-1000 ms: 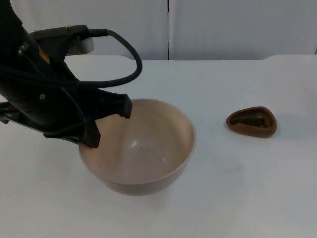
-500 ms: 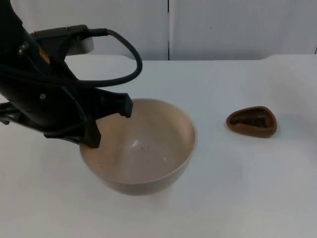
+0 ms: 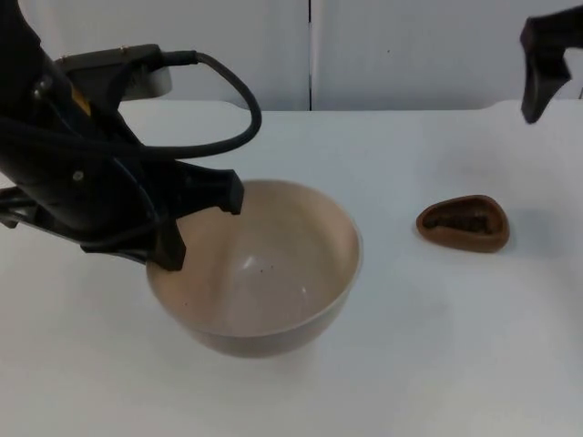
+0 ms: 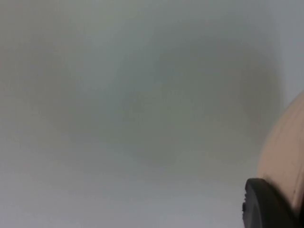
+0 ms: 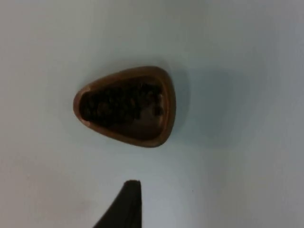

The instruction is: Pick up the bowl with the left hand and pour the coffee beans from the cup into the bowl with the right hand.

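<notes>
A wide beige bowl point(image 3: 273, 273) sits left of the table's centre. My left gripper point(image 3: 200, 226) is shut on the bowl's left rim, and the left wrist view has one black fingertip point(image 4: 266, 204) against the bowl's outer wall point(image 4: 289, 147). To the right stands a small brown teardrop-shaped cup point(image 3: 463, 223) with dark coffee beans in it. My right gripper point(image 3: 539, 86) hangs high at the far right, above and behind the cup. Its wrist camera looks straight down on the cup point(image 5: 126, 107), with the beans plainly in sight.
The white table point(image 3: 410, 346) runs back to a grey partition wall point(image 3: 410, 45). Bare table lies between bowl and cup and in front of both.
My right gripper has come into the top view at the upper right. The left gripper, bowl and cup have stayed where they were.
</notes>
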